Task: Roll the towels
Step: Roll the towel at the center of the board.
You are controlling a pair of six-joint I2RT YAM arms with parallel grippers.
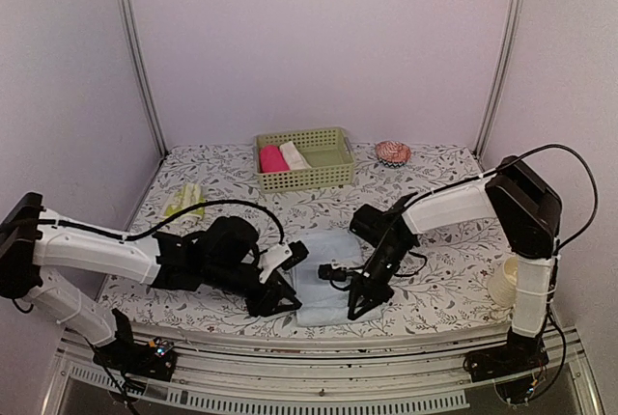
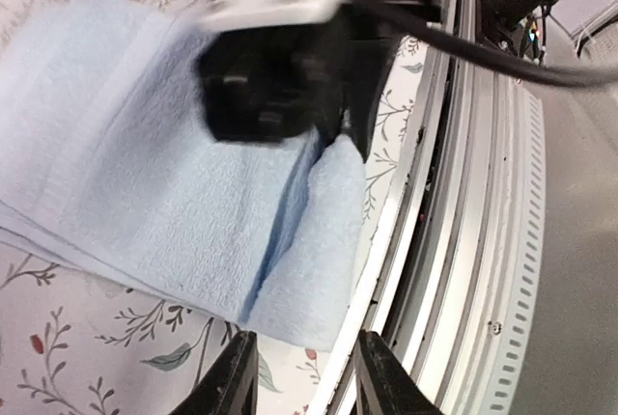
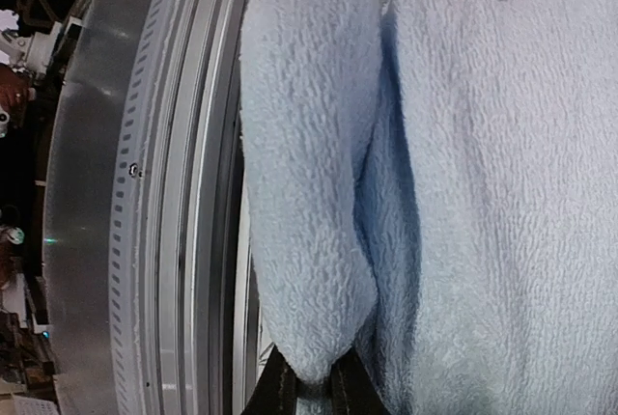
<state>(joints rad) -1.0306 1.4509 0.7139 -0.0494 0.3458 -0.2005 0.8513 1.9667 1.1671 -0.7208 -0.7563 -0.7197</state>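
Note:
The light blue towel (image 1: 321, 275) lies flat near the table's front edge, its near edge folded over into a thick lip (image 3: 309, 174). My right gripper (image 1: 355, 305) is shut on that lip at the towel's near right corner; the fingertips (image 3: 282, 388) pinch the fold. My left gripper (image 1: 274, 303) is open and empty at the towel's near left corner, and its fingers (image 2: 232, 376) stop just short of the cloth (image 2: 145, 183). The right gripper (image 2: 290, 58) shows blurred at the top of the left wrist view. The yellow-green towel (image 1: 183, 201) lies at the far left.
A green basket (image 1: 333, 176) at the back holds a pink roll (image 1: 272, 159) and a cream-white roll (image 1: 294, 155). A red-and-white round object (image 1: 393, 152) sits at the back right. A cream cup (image 1: 504, 283) stands by the right arm. The metal rail (image 2: 463, 241) runs just beyond the towel's near edge.

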